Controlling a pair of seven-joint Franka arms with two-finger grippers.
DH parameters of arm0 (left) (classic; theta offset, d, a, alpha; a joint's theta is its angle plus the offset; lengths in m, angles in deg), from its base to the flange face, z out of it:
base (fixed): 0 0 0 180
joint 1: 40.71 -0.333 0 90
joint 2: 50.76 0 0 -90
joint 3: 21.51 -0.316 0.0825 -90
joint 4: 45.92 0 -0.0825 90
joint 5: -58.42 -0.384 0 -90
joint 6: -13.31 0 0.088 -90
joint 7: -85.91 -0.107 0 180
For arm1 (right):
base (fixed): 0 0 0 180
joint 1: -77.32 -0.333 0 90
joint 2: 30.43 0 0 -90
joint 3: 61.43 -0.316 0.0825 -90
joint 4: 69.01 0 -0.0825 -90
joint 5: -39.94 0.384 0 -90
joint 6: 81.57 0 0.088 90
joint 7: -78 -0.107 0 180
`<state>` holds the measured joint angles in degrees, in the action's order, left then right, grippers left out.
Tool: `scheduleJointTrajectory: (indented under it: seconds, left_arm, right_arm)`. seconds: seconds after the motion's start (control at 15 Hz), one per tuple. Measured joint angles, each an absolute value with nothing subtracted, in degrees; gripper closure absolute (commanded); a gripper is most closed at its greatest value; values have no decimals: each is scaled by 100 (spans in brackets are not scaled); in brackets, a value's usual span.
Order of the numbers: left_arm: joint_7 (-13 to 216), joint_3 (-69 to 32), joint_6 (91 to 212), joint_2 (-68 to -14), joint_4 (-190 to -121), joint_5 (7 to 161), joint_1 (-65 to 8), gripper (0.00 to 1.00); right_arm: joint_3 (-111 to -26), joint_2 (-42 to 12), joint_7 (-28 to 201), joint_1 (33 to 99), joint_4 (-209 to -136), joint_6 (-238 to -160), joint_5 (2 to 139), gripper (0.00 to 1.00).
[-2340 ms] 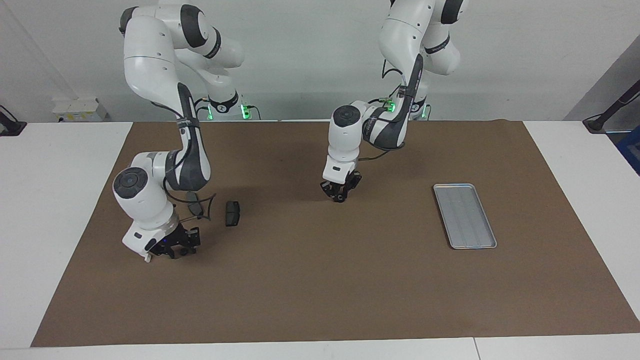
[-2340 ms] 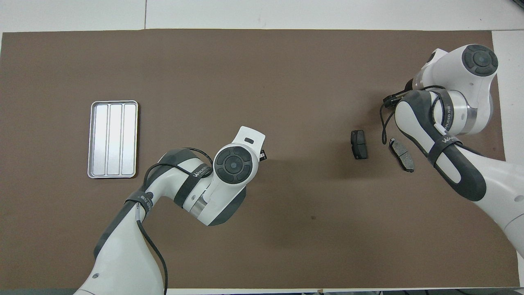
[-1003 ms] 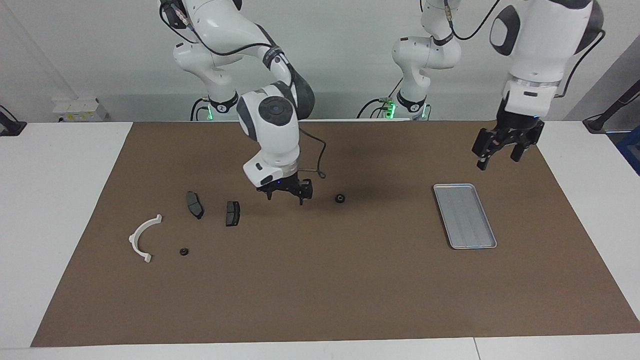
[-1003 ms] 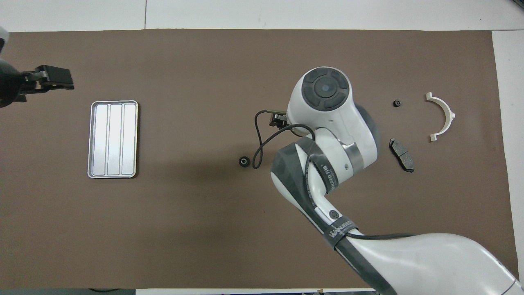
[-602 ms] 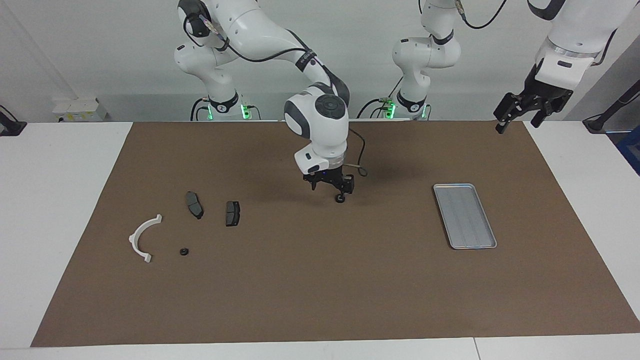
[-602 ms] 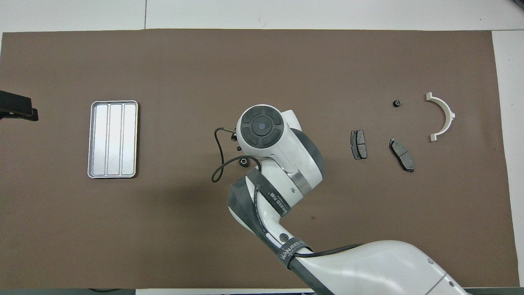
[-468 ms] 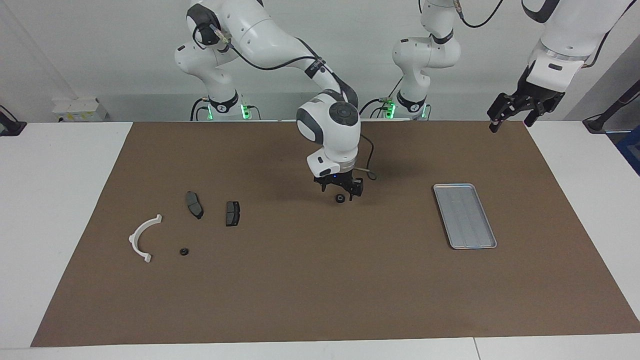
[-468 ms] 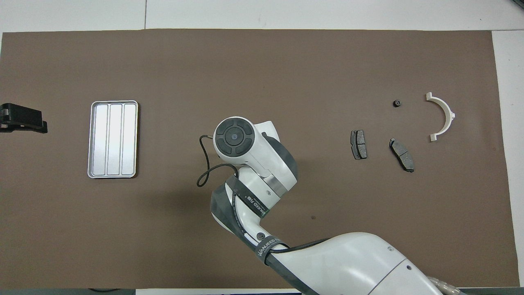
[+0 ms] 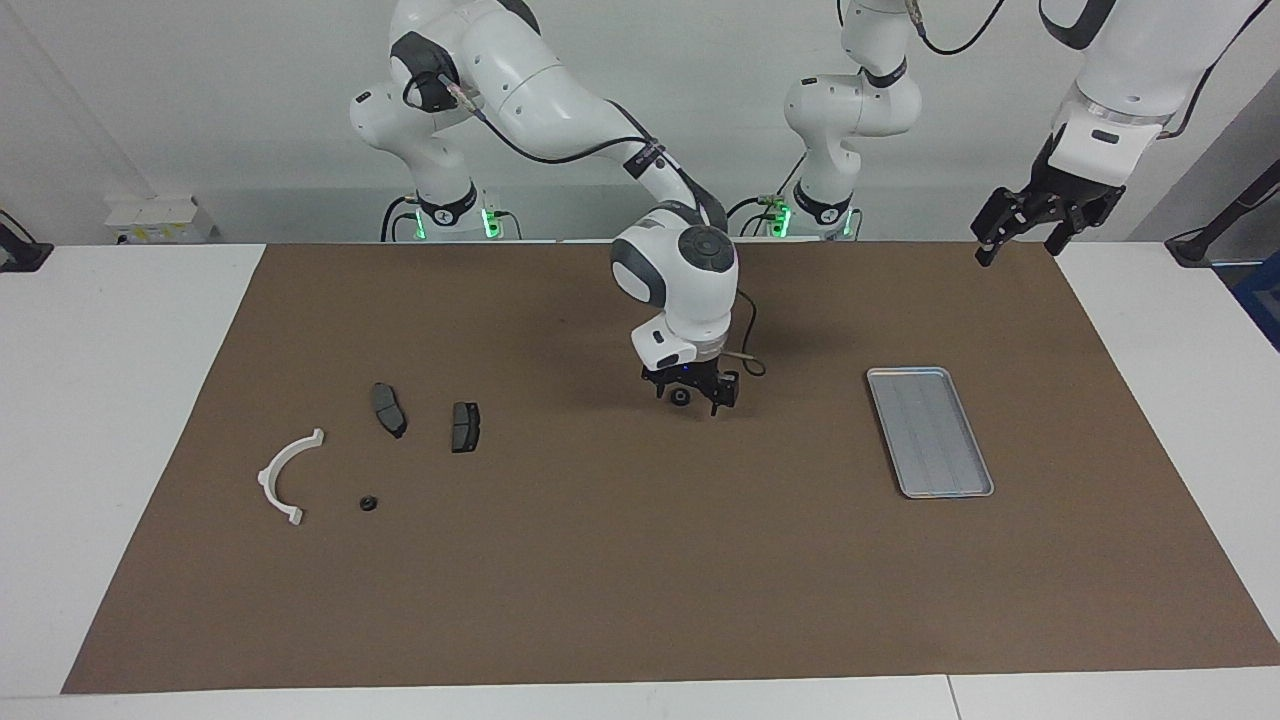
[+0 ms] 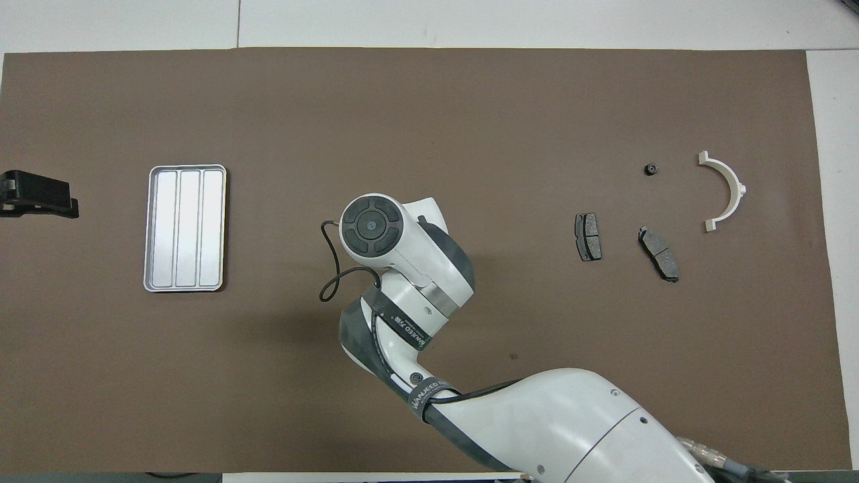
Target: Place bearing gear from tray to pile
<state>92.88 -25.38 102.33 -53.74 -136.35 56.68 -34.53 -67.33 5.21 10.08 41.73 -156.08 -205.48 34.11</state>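
Facing the robots reveals the spread right gripper (image 9: 690,398) straddling the bearing gear (image 9: 681,398), hidden overhead.

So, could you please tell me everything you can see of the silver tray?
The tray is a flat rectangle of silvery metal with rounded corners, a low raised rim and lengthwise ridges that split its floor into three strips. It holds nothing, lies flat on the brown mat toward the left arm's end, and nothing touches it.
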Motion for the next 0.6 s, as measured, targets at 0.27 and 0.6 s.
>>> scheduleJointTrajectory:
  seconds: [0.27, 0.6]
  left_arm:
    - [9166, -2026, 10229, -5364, -13639, 5669, -4152, 0]
    - [9101, -1820, 10222, -5365, -13638, 5670, -4316, 0]
  right_arm:
    - [-6738, 543, 1008, 4169, -15797, -20558, 3412, 0]
    - [-6754, 545, 1008, 4082, -15868, -20536, 3414, 26]
